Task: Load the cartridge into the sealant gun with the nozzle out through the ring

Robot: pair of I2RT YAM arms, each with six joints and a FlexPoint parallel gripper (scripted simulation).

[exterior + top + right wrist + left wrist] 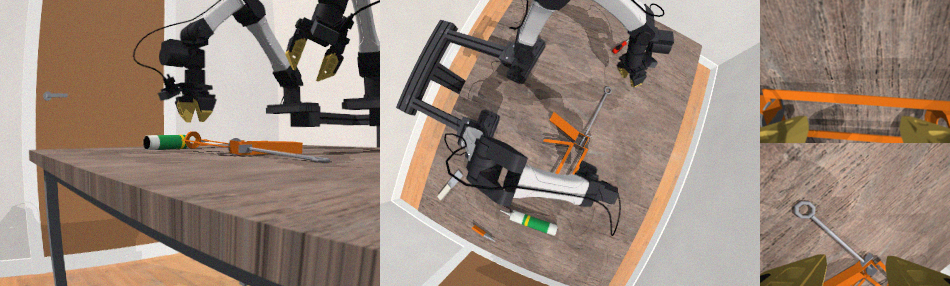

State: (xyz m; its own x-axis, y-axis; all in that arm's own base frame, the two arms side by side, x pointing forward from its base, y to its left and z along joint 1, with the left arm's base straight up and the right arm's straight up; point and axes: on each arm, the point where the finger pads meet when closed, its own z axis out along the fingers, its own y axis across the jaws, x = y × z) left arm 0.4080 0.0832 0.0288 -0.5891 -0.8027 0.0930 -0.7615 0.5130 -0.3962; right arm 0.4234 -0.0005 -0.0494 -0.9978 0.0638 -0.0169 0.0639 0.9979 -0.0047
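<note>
A red tool [619,47], an orange-handled tool [482,232], a pale-handled scraper [449,185].

A grained, matt brown wood-look counter [660,165] [200,200] [887,181] [855,45] bears a smooth, grey metal-looking rod with a ring end [596,113] [287,153] [836,237].
</note>
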